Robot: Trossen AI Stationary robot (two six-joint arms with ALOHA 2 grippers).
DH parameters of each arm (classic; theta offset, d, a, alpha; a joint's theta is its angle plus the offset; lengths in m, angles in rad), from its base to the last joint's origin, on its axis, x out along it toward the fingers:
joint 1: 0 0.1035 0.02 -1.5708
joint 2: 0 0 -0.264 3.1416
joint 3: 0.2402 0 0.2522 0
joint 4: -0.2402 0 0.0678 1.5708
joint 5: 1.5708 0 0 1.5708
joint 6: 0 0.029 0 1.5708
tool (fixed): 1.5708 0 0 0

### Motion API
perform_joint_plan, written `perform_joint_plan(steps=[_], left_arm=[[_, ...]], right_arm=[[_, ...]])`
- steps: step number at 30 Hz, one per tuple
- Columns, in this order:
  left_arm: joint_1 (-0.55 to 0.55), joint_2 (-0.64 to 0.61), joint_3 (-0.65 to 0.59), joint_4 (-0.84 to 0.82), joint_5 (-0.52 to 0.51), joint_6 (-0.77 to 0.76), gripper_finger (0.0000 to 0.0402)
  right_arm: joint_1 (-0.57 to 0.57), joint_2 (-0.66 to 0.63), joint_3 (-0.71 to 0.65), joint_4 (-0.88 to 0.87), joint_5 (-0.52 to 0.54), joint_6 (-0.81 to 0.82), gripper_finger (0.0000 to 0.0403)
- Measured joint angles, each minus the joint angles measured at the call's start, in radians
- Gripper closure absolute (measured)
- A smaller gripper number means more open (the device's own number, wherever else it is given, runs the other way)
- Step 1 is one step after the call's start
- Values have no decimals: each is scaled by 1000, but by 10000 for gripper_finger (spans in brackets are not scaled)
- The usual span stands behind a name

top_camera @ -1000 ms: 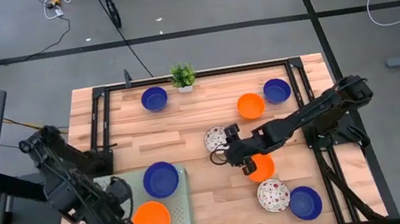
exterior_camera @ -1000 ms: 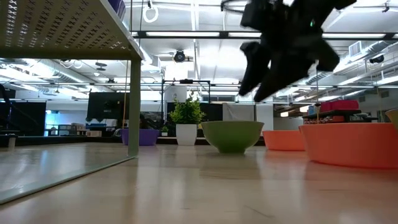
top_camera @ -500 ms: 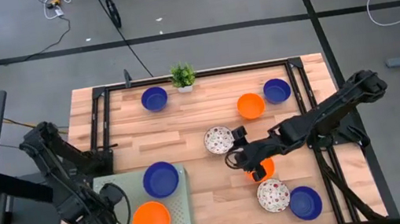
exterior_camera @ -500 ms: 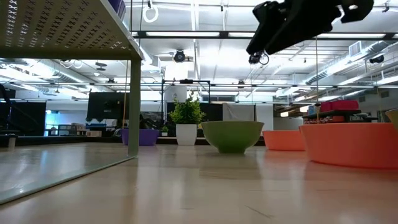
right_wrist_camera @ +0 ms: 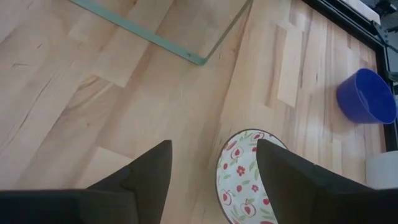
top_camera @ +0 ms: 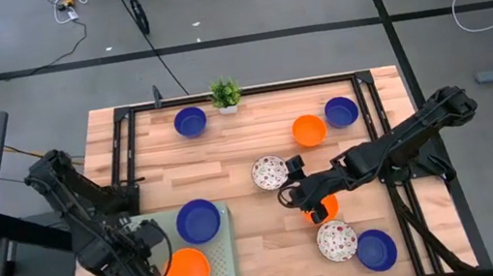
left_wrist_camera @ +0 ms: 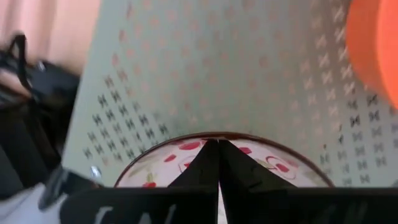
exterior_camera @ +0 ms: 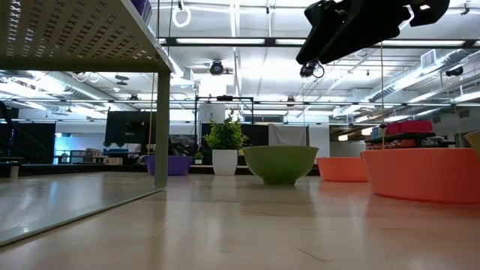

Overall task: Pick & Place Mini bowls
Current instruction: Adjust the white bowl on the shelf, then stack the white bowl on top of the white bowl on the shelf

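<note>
The right tool (right_wrist_camera: 211,186), fingers apart, hovers beside the speckled bowl (right_wrist_camera: 249,177). The left tool (left_wrist_camera: 217,180) is clamped on another speckled bowl (left_wrist_camera: 186,155) over the tray (left_wrist_camera: 217,68).

Two mini bowls sit upright on the pale green tray (top_camera: 225,259): a dark blue one (top_camera: 198,221) and, just beside it, an orange one (top_camera: 188,272). A red-speckled white bowl (left_wrist_camera: 217,163) is pinched at its rim over that tray. On the bench (top_camera: 230,160) lie more (all upright): blue bowls (top_camera: 190,121) (top_camera: 341,111) (top_camera: 377,249), orange bowls (top_camera: 309,131) (top_camera: 324,209), and speckled white ones (top_camera: 268,171) (top_camera: 336,240).
</note>
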Motion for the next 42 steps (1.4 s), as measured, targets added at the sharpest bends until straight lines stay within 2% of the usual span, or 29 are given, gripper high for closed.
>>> perform_joint_plan(steps=[5, 10, 14, 17, 22, 25, 27, 29, 31, 33, 35, 38, 42], left_arm=[[24, 0, 0, 0, -87, 59, 400], [45, 0, 0, 0, -101, 102, 400], [67, 0, 3, 0, -90, 135, 399], [83, 0, 17, 0, -23, 154, 399], [92, -1, 98, 1, 5, 154, 399], [92, -1, 174, 1, -62, 155, 400], [92, -1, 227, 4, -164, 187, 400], [93, -2, 263, 57, -333, 307, 400], [112, -2, 271, 201, -504, 516, 400], [158, 1, 271, 369, -585, 732, 400], [232, 9, 271, 520, -617, 906, 400], [367, 34, 271, 684, -612, 1128, 398], [575, 101, 271, 837, -507, 1325, 398]], right_arm=[[0, 0, 0, 0, 0, 1, 167], [0, 0, 0, 1, 0, 11, 167], [0, 0, 0, 1, 0, 28, 167], [0, 0, -1, 2, -5, 29, 167], [-5, 0, -71, 104, -61, 0, 167], [-12, 0, -134, 170, -70, -24, 167], [-13, 1, -156, 178, -68, -24, 167], [-7, -3, -158, 167, -67, -14, 167], [4, -25, -158, 161, -68, 2, 167], [21, -64, -158, 154, -68, 23, 167], [43, -120, -158, 131, -67, 58, 167], [83, -215, -158, 83, -66, 135, 167], [177, -321, -157, 19, -1, 268, 167]])
